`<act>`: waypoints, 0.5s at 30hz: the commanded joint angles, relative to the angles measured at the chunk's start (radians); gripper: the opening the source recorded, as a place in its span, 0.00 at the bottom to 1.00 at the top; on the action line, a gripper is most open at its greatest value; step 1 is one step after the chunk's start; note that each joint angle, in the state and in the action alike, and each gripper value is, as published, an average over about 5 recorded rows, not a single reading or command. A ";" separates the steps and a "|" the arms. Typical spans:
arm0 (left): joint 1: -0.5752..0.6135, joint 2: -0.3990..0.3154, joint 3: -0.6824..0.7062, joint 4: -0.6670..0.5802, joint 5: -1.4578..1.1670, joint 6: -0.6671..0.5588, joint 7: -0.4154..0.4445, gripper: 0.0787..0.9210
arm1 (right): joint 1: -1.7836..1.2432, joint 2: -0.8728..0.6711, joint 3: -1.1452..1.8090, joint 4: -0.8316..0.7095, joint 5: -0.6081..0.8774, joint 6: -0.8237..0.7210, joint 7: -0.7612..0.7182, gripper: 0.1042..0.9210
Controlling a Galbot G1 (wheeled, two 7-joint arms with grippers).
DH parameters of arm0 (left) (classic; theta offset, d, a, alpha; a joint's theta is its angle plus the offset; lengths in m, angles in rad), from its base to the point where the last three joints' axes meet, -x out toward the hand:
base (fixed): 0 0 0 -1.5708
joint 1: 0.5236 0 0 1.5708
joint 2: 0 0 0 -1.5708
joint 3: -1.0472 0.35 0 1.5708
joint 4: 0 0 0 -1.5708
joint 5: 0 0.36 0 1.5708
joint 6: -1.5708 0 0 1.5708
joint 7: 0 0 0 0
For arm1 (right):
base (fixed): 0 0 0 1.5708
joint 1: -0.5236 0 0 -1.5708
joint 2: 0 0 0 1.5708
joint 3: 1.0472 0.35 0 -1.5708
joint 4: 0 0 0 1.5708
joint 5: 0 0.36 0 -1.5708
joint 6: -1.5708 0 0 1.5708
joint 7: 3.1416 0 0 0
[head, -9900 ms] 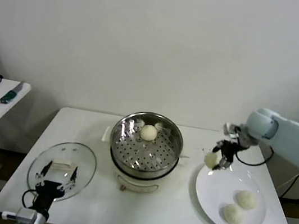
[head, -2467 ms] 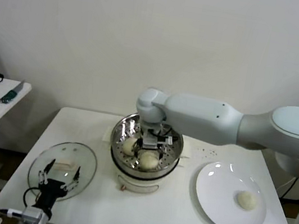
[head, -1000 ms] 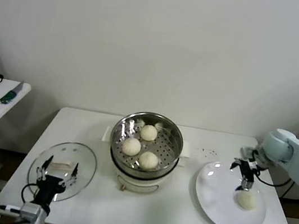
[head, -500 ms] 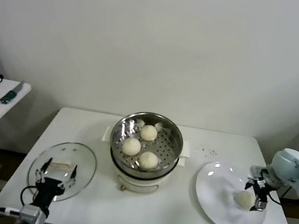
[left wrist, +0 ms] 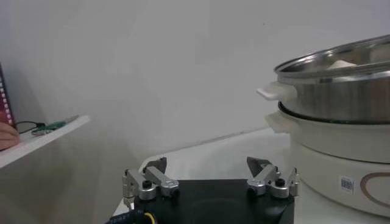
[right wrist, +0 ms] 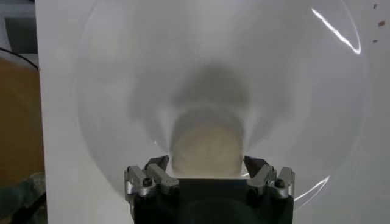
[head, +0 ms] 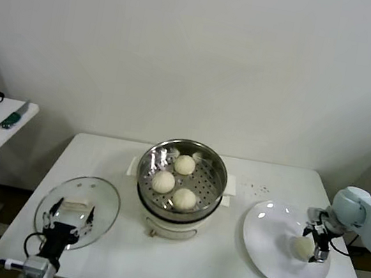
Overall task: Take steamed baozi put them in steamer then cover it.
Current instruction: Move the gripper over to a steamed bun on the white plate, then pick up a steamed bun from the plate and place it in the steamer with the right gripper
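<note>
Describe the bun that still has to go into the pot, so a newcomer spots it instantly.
Find the white plate at the table's right end. The bun lies alone on it, between the open fingers of the right gripper; the other three buns sit inside the steel pot.

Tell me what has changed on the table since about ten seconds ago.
Two more buns went from the plate into the steamer, which now holds three. The right claw has come back down over the last bun on the plate, open around it, not yet closed. The lid stayed on the table, with the left claw open and parked over it.
</note>
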 commanded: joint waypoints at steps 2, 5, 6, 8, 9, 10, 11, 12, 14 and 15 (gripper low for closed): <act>-0.001 -0.002 0.002 0.000 0.003 0.001 0.000 0.88 | -0.013 0.016 0.012 -0.036 -0.028 0.018 -0.006 0.85; -0.003 -0.002 0.004 -0.001 0.004 0.002 0.000 0.88 | -0.015 0.015 0.015 -0.030 -0.022 0.015 -0.009 0.79; -0.003 -0.001 0.004 -0.001 0.004 0.003 0.000 0.88 | -0.013 0.014 0.014 -0.029 -0.017 0.014 -0.009 0.77; -0.004 0.001 0.005 -0.003 0.004 0.004 0.000 0.88 | -0.007 0.011 0.013 -0.025 -0.002 0.011 -0.010 0.73; -0.004 0.001 0.005 -0.003 0.004 0.004 0.000 0.88 | -0.002 0.008 0.010 -0.022 0.008 0.008 -0.009 0.71; -0.004 0.001 0.005 -0.003 0.005 0.004 0.000 0.88 | 0.006 0.005 0.005 -0.017 0.021 0.005 -0.009 0.70; -0.004 0.001 0.005 -0.003 0.005 0.004 0.000 0.88 | 0.015 0.002 -0.001 -0.012 0.032 0.001 -0.008 0.70; -0.004 0.000 0.006 -0.003 0.005 0.003 0.000 0.88 | 0.030 -0.002 -0.011 -0.006 0.047 -0.004 -0.007 0.70; -0.003 -0.001 0.007 -0.004 0.005 0.002 0.001 0.88 | 0.070 -0.006 -0.038 0.003 0.087 -0.014 -0.003 0.69; -0.003 -0.001 0.008 -0.005 0.005 0.002 0.001 0.88 | 0.106 -0.006 -0.060 0.005 0.112 -0.021 0.000 0.69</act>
